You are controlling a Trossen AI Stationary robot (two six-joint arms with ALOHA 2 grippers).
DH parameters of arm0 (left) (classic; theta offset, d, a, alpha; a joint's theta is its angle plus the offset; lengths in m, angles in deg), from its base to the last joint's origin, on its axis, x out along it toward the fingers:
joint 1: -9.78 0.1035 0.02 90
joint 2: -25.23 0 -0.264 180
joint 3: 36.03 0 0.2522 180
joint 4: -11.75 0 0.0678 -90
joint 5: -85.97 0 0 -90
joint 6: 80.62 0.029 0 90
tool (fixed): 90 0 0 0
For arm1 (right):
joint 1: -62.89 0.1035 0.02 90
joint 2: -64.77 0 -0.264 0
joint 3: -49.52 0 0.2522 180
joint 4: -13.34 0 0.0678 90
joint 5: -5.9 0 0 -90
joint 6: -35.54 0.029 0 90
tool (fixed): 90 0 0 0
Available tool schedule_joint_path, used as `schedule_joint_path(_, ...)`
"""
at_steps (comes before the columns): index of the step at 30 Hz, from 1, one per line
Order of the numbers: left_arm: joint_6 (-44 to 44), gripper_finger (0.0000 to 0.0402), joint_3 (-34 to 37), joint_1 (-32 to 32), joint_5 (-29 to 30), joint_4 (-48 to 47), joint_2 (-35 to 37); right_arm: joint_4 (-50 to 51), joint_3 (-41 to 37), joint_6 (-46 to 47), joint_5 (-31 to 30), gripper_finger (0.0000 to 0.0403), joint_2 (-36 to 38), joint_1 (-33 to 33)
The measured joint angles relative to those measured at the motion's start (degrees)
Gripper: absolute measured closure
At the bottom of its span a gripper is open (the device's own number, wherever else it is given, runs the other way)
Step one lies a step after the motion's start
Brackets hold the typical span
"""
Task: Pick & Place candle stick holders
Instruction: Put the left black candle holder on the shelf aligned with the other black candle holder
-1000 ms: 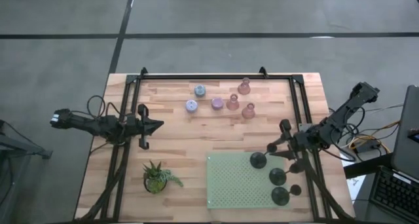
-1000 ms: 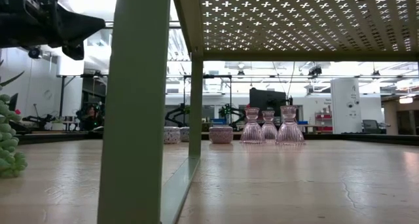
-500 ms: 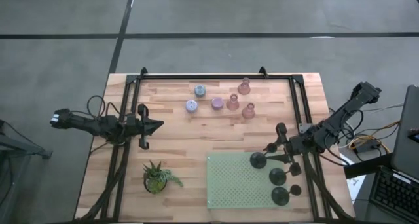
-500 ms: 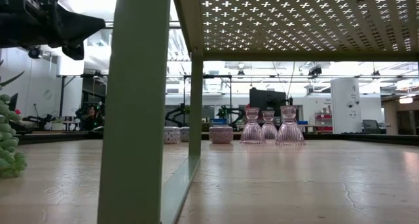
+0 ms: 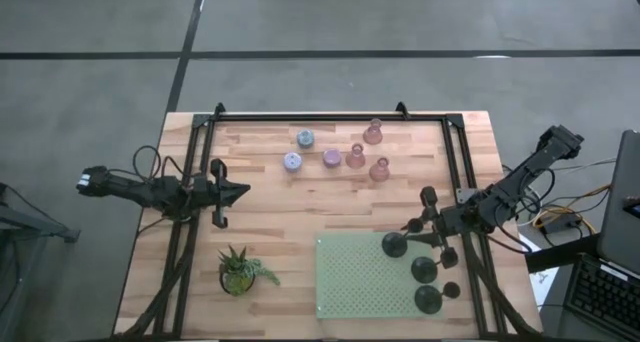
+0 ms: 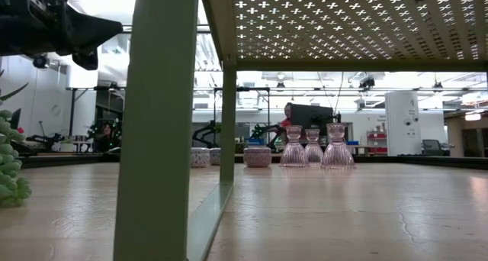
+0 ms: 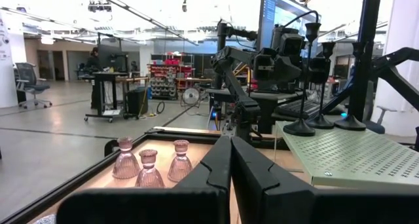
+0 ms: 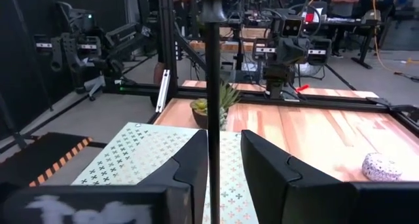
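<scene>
Three black holders (image 5: 395, 245) (image 5: 425, 270) (image 5: 430, 299) stand by their round bases on the green perforated stand (image 5: 350, 277). Three pink bell-shaped holders (image 5: 355, 156) and three short lilac or pale-blue ones (image 5: 292, 161) stand on the table's far half. My right gripper (image 5: 418, 227) is open at the upper stem of the farthest black holder. In the right wrist view the thin stem (image 8: 211, 86) rises between its fingers (image 8: 224, 142), close to one of them. My left gripper (image 5: 240, 191) is shut and empty above the table's left side. My right gripper has the black holder's stem (image 8: 212, 112) between its two open fingers, close against one finger (image 8: 196, 162). I cannot tell whether that finger touches the stem. The fingers come level from the table's right. The holder stands upright on the stand.
A small green potted plant (image 5: 238, 270) stands near the front left. A black frame (image 5: 330, 117) runs along the table's far, left and right sides. In the low view the stand's green leg (image 6: 156, 124) fills the front, and a person shows far behind.
My right gripper has gone a little toward the table's left edge, at the farthest black holder's stem. The holders have stayed where they were.
</scene>
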State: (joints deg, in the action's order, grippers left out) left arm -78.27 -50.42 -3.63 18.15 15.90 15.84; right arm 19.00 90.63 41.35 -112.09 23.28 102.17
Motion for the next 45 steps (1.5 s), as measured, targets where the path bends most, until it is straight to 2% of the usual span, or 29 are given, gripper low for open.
schedule_joint_path(15,0.0,0.039,0.0,0.0,0.0,0.0,0.0,0.1,0.0,-0.2,0.0,0.0389,-0.2,0.0)
schedule_joint_path(25,0.0,0.039,0.0,0.0,0.0,0.0,0.0,1.1,1.2,-0.4,0.0,0.0389,-0.1,0.1)
schedule_joint_path(32,0.0,0.039,0.0,0.0,0.0,0.0,0.0,9.5,5.1,1.5,0.0,0.0389,0.8,0.1)
schedule_joint_path(37,0.0,0.039,0.0,0.0,0.0,0.0,0.0,11.3,5.3,1.6,2.3,0.0389,3.1,0.3)
schedule_joint_path(45,0.0,0.039,0.0,0.0,0.0,0.0,0.0,16.1,5.2,1.6,2.5,0.039,7.4,2.0)
